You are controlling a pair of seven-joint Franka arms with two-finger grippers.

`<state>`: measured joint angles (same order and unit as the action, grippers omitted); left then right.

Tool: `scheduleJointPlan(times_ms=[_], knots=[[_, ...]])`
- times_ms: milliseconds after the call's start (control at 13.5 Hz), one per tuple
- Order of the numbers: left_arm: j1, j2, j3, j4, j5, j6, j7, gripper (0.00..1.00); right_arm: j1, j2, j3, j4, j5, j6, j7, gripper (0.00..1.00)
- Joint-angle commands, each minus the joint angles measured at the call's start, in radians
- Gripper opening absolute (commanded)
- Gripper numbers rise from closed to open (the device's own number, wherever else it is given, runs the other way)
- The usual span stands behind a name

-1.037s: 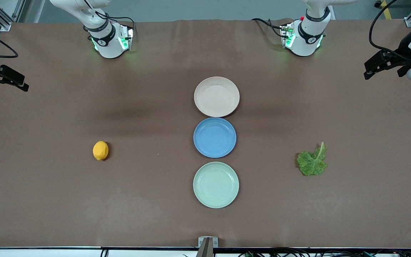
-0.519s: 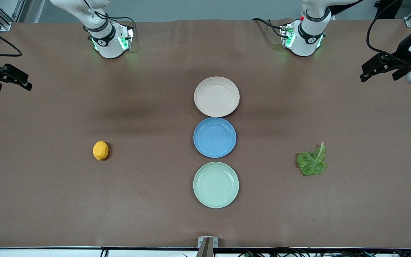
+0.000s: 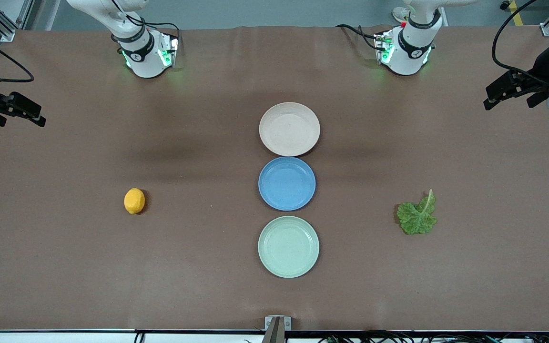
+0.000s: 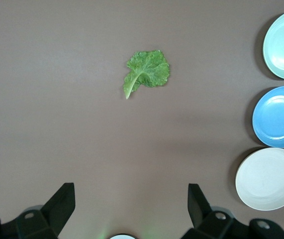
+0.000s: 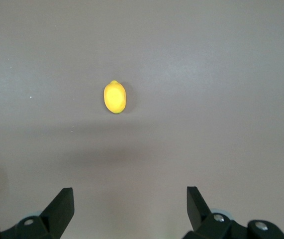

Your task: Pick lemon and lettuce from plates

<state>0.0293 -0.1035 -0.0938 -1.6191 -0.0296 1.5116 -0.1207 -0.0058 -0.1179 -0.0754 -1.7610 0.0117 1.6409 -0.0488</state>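
Note:
The lemon (image 3: 134, 200) lies on the bare table toward the right arm's end, and it also shows in the right wrist view (image 5: 115, 97). The lettuce (image 3: 417, 218) lies flat on the table toward the left arm's end, and it also shows in the left wrist view (image 4: 146, 69). The beige-pink plate (image 3: 289, 128) and the mint green plate (image 3: 288, 247) are both empty. My right gripper (image 3: 23, 119) hangs open and empty over its end of the table (image 5: 130, 201). My left gripper (image 3: 507, 101) hangs open and empty over its end (image 4: 132, 199).
A blue plate (image 3: 287, 183), also empty, sits between the two task plates; the three form a row down the table's middle. The arm bases (image 3: 405, 47) stand along the table edge farthest from the front camera. Brown cloth covers the table.
Both grippers have shifted slightly at their ends of the table. The lemon, lettuce and plates have not moved.

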Motion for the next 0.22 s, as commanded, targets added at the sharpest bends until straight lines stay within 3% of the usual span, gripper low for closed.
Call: scheduleJointPlan(times_ms=[0,148], knots=[[0.001,0.015,0.000,0.030,-0.006,-0.008,0.012,1.00,-0.013,-0.037,0.017,-0.034,-0.001,0.019,-0.008,1.00],[0.001,0.015,-0.003,0.031,-0.004,-0.008,0.010,1.00,-0.013,-0.036,0.017,-0.029,-0.001,0.020,-0.008,1.00]])
